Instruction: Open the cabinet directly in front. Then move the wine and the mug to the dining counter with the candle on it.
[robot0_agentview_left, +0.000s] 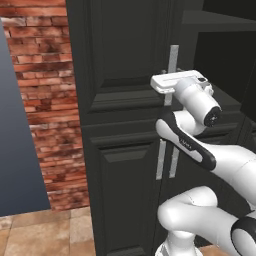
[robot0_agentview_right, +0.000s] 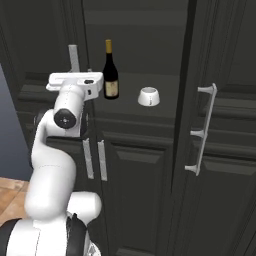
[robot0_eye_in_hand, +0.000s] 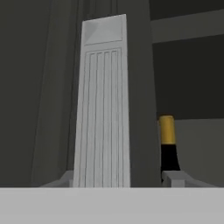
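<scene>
At the cabinet (robot0_agentview_left: 125, 150), jaws open around the left door's bar handle (robot0_eye_in_hand: 103, 109)

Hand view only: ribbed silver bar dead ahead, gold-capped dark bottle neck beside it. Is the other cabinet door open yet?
Observer: Yes. In the right base view, the right-hand black panelled door stands swung out, its silver bar handle facing sideways.
Operator: Mug inside?
Observer: Yes. A small white mug stands on the same shelf as the dark wine bottle, to its right and apart from it.
Operator: Left door?
Observer: It looks closed in the left base view. The gripper is at its long silver handle, above the bar's middle.
</scene>
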